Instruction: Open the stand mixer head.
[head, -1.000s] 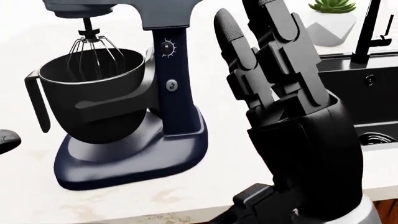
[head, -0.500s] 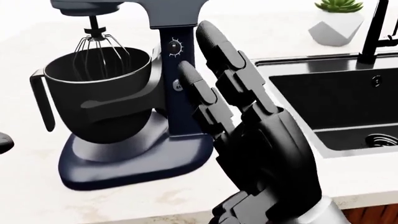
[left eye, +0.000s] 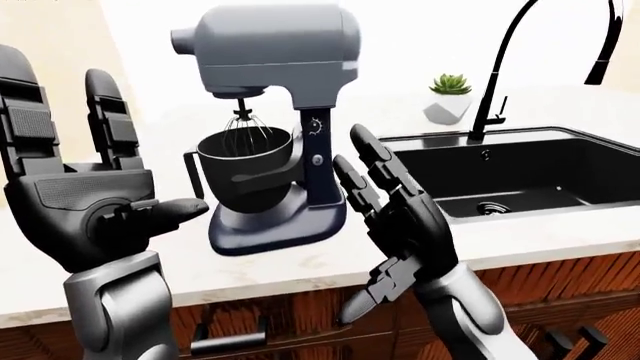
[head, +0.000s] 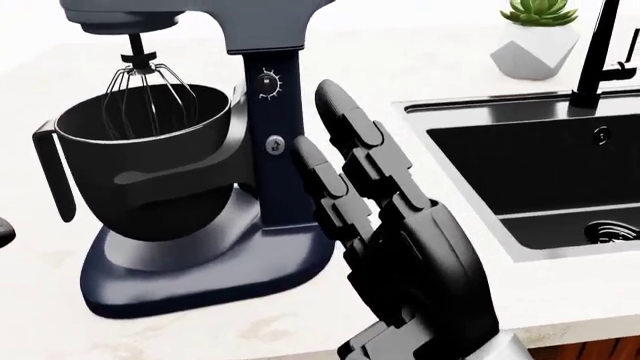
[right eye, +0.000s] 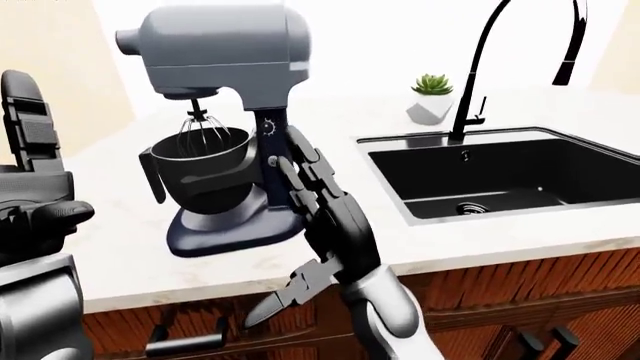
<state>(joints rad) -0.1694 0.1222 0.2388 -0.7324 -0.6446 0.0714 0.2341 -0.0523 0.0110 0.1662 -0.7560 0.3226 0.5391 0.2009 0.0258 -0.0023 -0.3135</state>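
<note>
Risk sits mostly with the right hand (left eye: 400, 217), which stands with its fingers held close together, empty, close beside the column of the stand mixer (left eye: 275, 127) in the left-eye view, nowhere near the part that must move. The mixer head (left eye: 270, 49) is still down, its whisk (left eye: 243, 129) hanging into the bowl (left eye: 245, 161), and the whole machine stands on the pale table (left eye: 560, 236) toward the middle-left of that view, with the sink (left eye: 520, 169) off to its right. If the hand pushes sideways against the column, I judge the mixer could skid on the smooth marbled top rather than tilt open; a lift from too low on the head, near the hinge, would likely give little leverage and could rock the base (head: 200, 281) off the surface. The lock lever (head: 275, 144) on the column may also need releasing first, though I cannot tell its position. The left hand (left eye: 85, 202) is raised at the left edge, likewise open and holding nothing, well apart from the machine. The head is a rounded, matte grey shell; the column and base are glossy dark navy; the bowl is dark and satin with a strap handle (head: 52, 176); the whisk is thin bright wire.
</note>
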